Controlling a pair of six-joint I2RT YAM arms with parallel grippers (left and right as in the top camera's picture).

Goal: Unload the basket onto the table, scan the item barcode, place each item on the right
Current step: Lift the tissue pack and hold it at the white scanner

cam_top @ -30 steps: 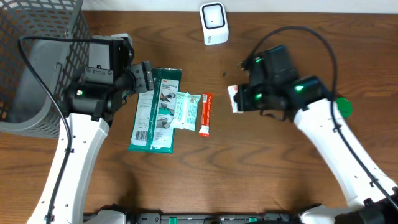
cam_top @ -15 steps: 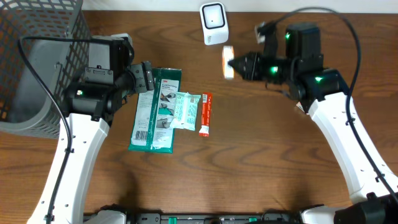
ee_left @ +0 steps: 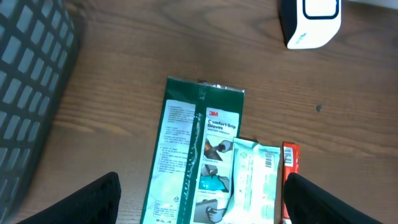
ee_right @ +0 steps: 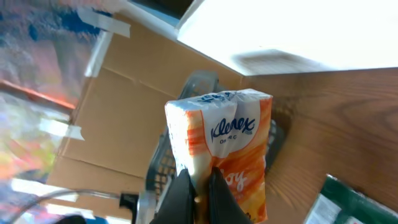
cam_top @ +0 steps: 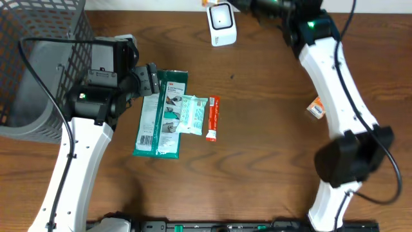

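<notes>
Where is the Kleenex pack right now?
The Kleenex pack is pinched in the right gripper, at the top edge of the overhead view beside the white scanner.

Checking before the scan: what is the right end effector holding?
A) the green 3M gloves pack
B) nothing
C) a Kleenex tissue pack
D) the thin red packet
C: the right wrist view shows the right end effector shut on the orange-and-white Kleenex tissue pack, while the green gloves pack lies elsewhere.
</notes>
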